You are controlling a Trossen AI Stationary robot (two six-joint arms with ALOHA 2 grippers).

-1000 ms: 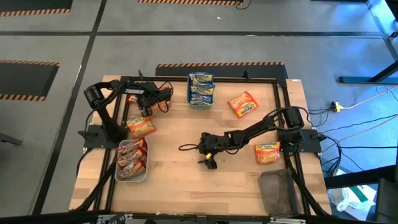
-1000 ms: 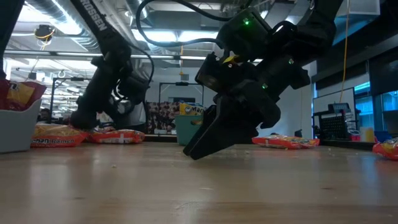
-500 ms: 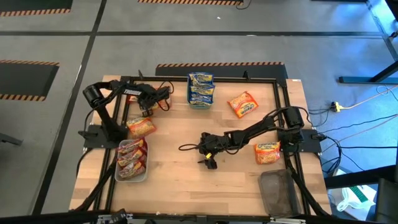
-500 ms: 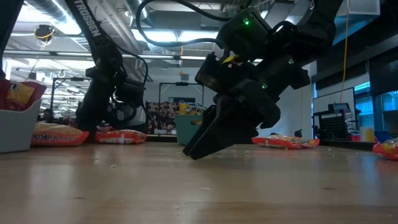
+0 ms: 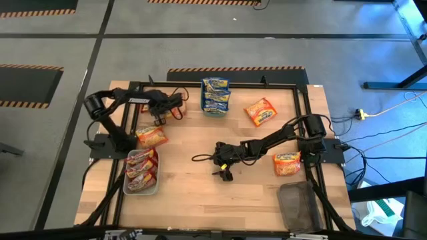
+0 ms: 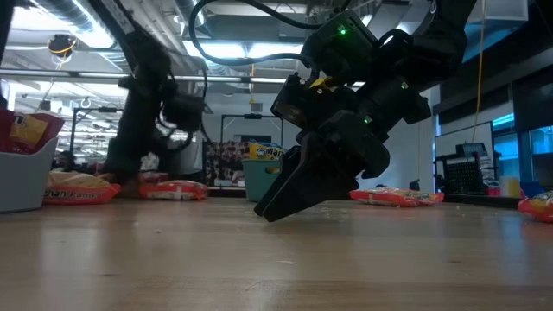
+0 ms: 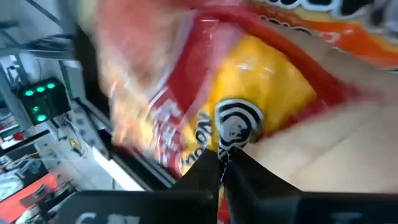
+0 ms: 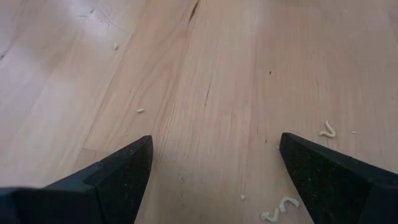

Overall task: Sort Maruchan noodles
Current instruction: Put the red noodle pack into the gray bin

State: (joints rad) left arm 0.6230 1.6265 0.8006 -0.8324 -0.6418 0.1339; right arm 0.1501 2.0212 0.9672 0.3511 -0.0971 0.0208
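Fingers of the left gripper [image 7: 221, 165] pinch a red-and-yellow noodle packet [image 7: 236, 93] at the counter's [image 5: 193, 187] far left corner. Mid-counter, the right gripper [image 8: 211, 168] rests low, fingers spread wide, holding nothing.

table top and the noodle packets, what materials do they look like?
Table top: looks like light wood, matte, with visible grain lines and plank seams; a few crumbs lie on it. Noodle packets, e.g. the orange packet: seemingly thin glossy plastic film, printed; the red-and-yellow packet shows sheen and creases, hinting at a crinkly wrapper.
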